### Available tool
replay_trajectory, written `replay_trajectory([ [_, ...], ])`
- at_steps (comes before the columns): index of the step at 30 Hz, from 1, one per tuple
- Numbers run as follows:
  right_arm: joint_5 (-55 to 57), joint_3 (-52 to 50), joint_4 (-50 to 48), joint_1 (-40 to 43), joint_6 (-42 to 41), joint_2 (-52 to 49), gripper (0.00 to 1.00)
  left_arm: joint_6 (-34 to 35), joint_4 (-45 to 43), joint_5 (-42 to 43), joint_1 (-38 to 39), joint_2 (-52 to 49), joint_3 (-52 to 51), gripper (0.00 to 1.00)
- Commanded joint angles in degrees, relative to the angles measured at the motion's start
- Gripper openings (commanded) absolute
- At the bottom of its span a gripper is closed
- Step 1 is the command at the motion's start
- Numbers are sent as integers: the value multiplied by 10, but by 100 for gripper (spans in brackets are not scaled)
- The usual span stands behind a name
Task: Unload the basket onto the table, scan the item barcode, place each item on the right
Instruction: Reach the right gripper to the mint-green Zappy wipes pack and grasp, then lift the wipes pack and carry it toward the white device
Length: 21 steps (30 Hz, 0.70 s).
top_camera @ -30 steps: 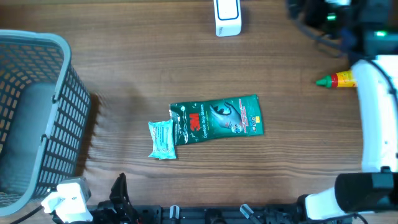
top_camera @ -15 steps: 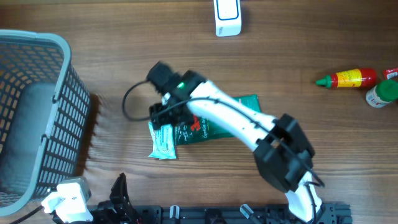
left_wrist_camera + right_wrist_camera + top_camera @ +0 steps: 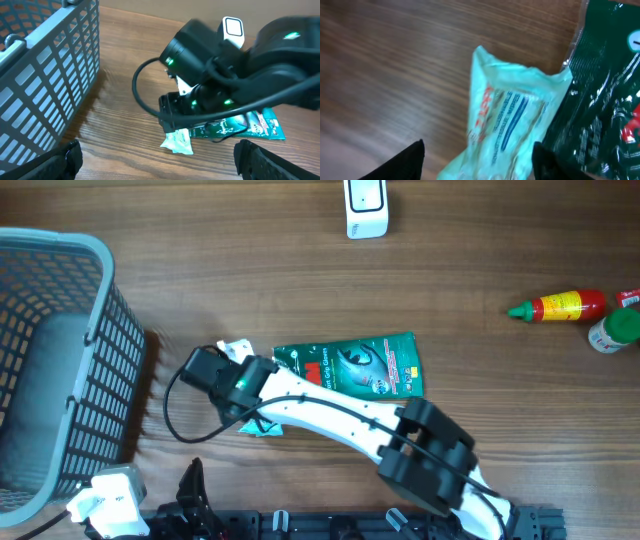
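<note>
Right jaws now astride teal packet (image 3: 512,117)

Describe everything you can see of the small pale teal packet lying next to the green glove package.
The packet is a small soft pouch of crinkly pale teal plastic with blue and red print and a crimped end. It lies flat on the wooden table, one side touching the green package. The right tool straddles it, open, not yet clamped.
</note>
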<state>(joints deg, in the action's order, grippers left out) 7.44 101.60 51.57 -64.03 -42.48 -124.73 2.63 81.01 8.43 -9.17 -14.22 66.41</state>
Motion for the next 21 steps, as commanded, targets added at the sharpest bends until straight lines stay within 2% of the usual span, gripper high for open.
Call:
replay_trajectory([
  [1,38,0,8,2,-9,-43,64,-1,-1,5,-3,1,-2,100],
  [3,38,0,7,2,-9,-45,63,-1,-1,5,-3,1,-2,100],
  [5,38,0,6,2,-9,-50,57,-1,-1,5,-3,1,-2,100],
  [12,21,1,14,2,-9,-70,24,-1,-1,5,-3,1,-2,100],
  [15,-25,5,35,7,21,-67,5,-1,-1,5,-3,1,-2,100],
  [18,-98,27,70,30,68,-47,4,-1,-1,5,-3,1,-2,100],
  [21,-276,28,90,83,193,5,4,-1,-1,5,-3,1,-2,100],
])
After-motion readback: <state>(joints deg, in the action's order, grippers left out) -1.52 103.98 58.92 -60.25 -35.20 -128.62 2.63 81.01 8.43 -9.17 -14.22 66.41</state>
